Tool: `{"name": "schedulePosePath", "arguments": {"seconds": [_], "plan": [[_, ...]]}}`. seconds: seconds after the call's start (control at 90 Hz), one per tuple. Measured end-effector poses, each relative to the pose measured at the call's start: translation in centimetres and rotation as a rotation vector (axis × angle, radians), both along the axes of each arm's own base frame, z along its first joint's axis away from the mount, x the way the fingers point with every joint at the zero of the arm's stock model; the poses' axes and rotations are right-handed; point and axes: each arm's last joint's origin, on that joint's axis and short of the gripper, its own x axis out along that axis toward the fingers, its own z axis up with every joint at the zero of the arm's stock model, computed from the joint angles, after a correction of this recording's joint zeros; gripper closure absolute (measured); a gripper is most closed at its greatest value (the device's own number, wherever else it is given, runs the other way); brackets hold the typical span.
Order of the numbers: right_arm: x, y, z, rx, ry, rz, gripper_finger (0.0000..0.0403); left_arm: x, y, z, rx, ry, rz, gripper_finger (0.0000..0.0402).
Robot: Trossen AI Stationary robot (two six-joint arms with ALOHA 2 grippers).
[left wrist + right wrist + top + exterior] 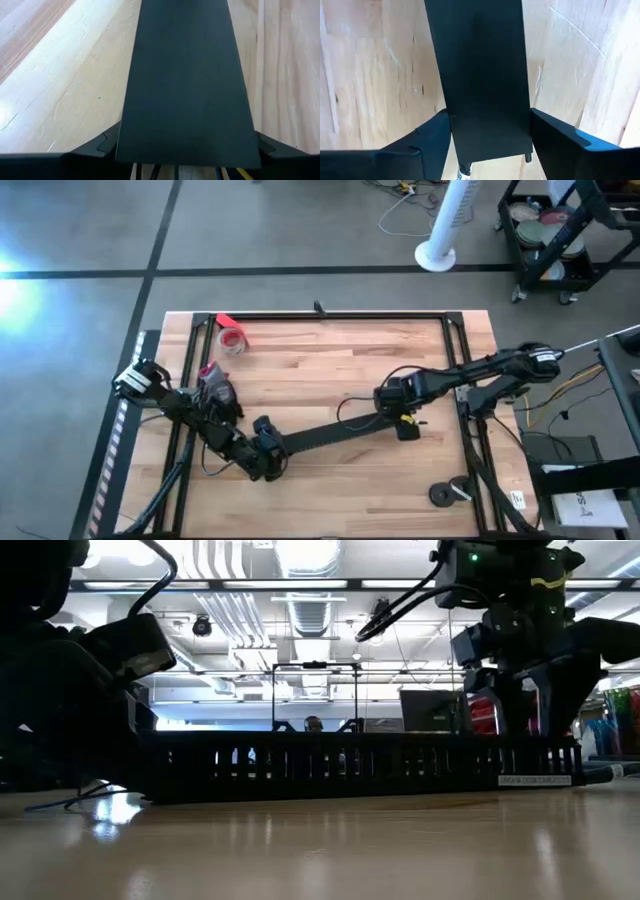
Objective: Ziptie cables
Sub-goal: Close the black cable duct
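A wide flat black plastic strip (330,433) lies aslant between both arms; the left gripper (268,458) and right gripper (392,402) each appear to pinch one end across its width. Only thin coloured cables' ends (175,172) peek from beneath it at the left gripper; no ziptie can be made out

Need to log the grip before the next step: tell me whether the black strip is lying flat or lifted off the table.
Cannot tell: the strip runs between both grippers, but no view shows its underside.
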Motion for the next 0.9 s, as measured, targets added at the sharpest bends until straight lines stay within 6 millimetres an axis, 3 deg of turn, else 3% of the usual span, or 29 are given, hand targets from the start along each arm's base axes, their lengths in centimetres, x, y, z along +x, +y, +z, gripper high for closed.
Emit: {"name": "schedulePosePath", "arguments": {"seconds": [0.9], "plan": [[-0.4, -0.09, -0.04, -0.013, 0.039, -0.012, 0.0161, 0.09, -0.02, 0.04, -0.016, -0.003, 0.001, 0.0181]]}}
